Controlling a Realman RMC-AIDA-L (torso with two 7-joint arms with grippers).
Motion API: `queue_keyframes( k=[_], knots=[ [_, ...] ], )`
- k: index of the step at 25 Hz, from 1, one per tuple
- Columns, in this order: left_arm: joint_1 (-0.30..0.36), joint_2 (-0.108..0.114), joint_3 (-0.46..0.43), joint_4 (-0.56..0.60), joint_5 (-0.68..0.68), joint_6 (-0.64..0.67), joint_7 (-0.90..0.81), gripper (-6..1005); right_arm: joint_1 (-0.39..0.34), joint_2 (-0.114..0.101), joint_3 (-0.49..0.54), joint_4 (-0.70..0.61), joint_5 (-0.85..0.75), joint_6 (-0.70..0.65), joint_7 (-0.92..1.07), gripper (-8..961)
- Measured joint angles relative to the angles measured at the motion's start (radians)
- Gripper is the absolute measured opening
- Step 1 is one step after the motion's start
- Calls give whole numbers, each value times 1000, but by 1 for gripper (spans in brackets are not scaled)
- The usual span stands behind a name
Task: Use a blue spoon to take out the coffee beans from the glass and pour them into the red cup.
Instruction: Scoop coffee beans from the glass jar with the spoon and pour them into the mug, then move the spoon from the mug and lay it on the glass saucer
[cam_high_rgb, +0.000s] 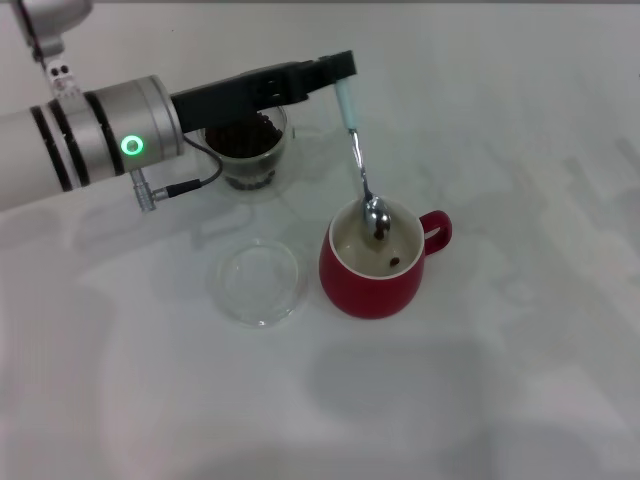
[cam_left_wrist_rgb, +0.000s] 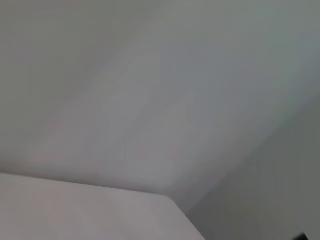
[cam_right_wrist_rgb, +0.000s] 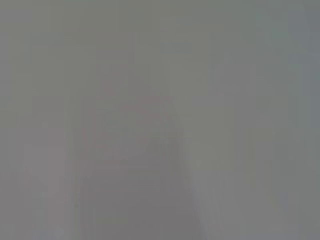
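Left claw (cam_high_rgb: 340, 72) out over the tabletop (cam_high_rgb: 520, 380), reaching in from the left side of the head view, black fingers clamped together on the pale-blue handle of the blue spoon (cam_high_rgb: 358, 160). Spoon hanging steeply down from that grip, handle uppermost, metal neck running down and the shiny bowl dipped inside the mouth of the red cup (cam_high_rgb: 378, 262). One dark bean seen on or just at the spoon bowl. Arm passing directly above the glass (cam_high_rgb: 248, 152), hiding part of its rim.

Three containers on the tabletop. Red cup nearest the spoon, upright, loop handle turned to the right, cream inside showing one more bean lying on the bottom; two beans in all seen within the cup. Glass behind and to the left of the cup, upright, well apart from it, holding a heap of coffee beans (cam_high_rgb: 245, 135) too many to count. Flat clear saucer (cam_high_rgb: 258, 281) lying just left of the red cup, near but not touching, with nothing seen in it.

One spoon, one red cup, one glass, one saucer.

Right claw not seen in the head view. Both wrist views showing only blank pale surface, no objects to be made out.
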Motion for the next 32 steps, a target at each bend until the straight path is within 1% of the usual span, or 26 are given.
queue_keyframes(
  k=[3, 4, 6, 7, 8, 11, 14, 15, 18, 20, 22, 25, 26, 29, 32],
  knots=[
    [-14, 0, 0, 0, 25, 19, 53, 132, 0, 0, 0, 0, 0, 3, 0, 860],
    [-26, 0, 0, 3, 45, 58, 123, 132, 0, 0, -1, 0, 0, 4, 0, 860],
    [-29, 0, 0, 6, 53, 100, 181, 132, 1, 0, -4, -2, 0, 5, 0, 860],
    [-29, 0, 0, 6, 53, 100, 181, 132, 0, 0, -8, -2, 0, 5, 0, 860],
    [-27, 0, 0, 7, 51, 157, 257, 132, 0, 0, -9, -2, 0, 5, 0, 860],
    [-18, 0, 0, 4, 28, 189, 291, 132, -3, 0, -13, -3, 0, 2, 6, 860],
    [15, 10, -1, -1, -22, 205, 291, 132, -4, 0, -14, -3, 0, -1, 12, 860],
    [35, 18, -2, -3, -49, 212, 288, 132, -4, 0, -14, -4, 0, -1, 12, 860],
    [100, 27, -2, -20, -132, 250, 263, 133, -3, 0, -15, -8, 0, -2, 12, 860],
    [163, 33, -2, -48, -197, 297, 203, 133, -1, 0, -14, -10, 0, -2, 12, 860],
    [215, 36, -2, -81, -226, 342, 133, 133, 2, 0, -12, -11, 1, 1, 12, 860],
    [290, 39, -2, -128, -244, 381, 26, 133, 7, 0, -6, -11, 6, 7, 12, 860],
    [329, 38, -2, -142, -249, 383, -11, 133, 9, 0, -5, -11, 7, 9, 12, 860],
    [417, 38, -2, -157, -275, 382, -51, 133, 19, 0, -2, -12, 9, 22, 12, 860],
    [480, 35, -2, -162, -304, 373, -51, 133, 28, 0, 0, -12, 10, 31, 12, 860]
  ],
)
